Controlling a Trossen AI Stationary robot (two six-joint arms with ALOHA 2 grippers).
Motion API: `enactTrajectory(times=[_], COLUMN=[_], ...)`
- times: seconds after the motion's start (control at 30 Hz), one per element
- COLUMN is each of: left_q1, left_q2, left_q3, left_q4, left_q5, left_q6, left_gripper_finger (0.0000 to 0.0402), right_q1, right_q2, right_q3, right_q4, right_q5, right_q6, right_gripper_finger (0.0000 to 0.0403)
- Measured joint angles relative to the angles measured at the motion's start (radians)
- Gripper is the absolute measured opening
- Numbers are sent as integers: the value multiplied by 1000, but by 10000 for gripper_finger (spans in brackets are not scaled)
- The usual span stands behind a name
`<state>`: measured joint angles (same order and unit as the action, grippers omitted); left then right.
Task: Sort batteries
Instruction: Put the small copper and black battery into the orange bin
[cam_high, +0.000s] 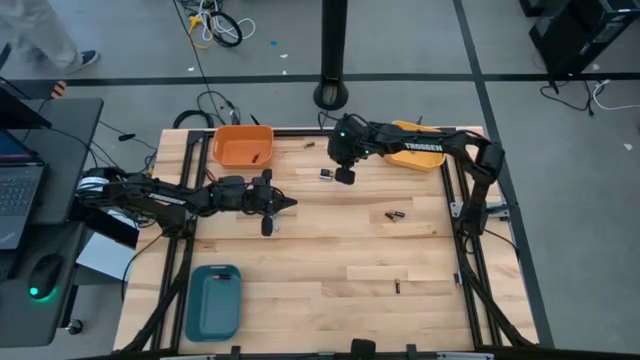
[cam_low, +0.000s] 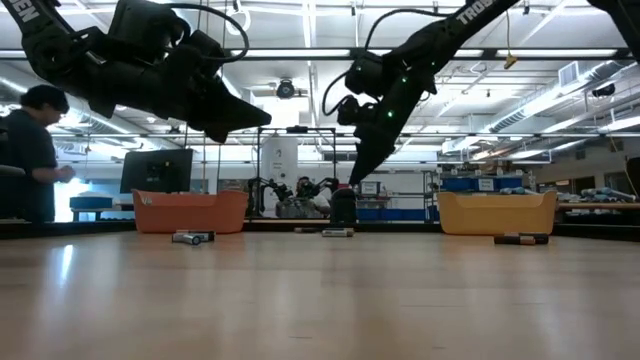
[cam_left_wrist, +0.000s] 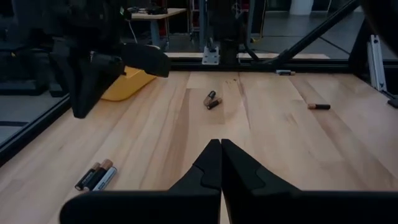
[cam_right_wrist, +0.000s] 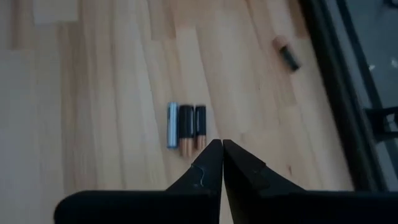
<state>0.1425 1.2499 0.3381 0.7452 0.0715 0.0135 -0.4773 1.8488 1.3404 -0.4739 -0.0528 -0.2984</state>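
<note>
Shut, empty right gripper just over three batteries, side by side in its wrist view.

Three batteries lay side by side on the wooden table, touching: one silvery, two dark with copper ends. A pair lay near the table's middle, a single battery farther toward the front, another near the rail.
</note>
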Motion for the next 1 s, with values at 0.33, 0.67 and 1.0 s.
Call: enactTrajectory(times=[0.33, 0.67, 1.0], left_q1=[0, 0, 0], left_q2=[0, 0, 0], left_q3=[0, 0, 0], left_q4=[4, -4, -12], left_q5=[0, 0, 0], left_q6=[-16, -15, -15], left_gripper_finger=[6, 6, 6], right_q1=[2, 2, -2], right_q2=[54, 188, 181], right_q3=[0, 0, 1], right_q4=[13, 78, 137], right_q5=[-80, -74, -68], right_q6=[20, 46, 60], right_gripper_finger=[56, 105, 117])
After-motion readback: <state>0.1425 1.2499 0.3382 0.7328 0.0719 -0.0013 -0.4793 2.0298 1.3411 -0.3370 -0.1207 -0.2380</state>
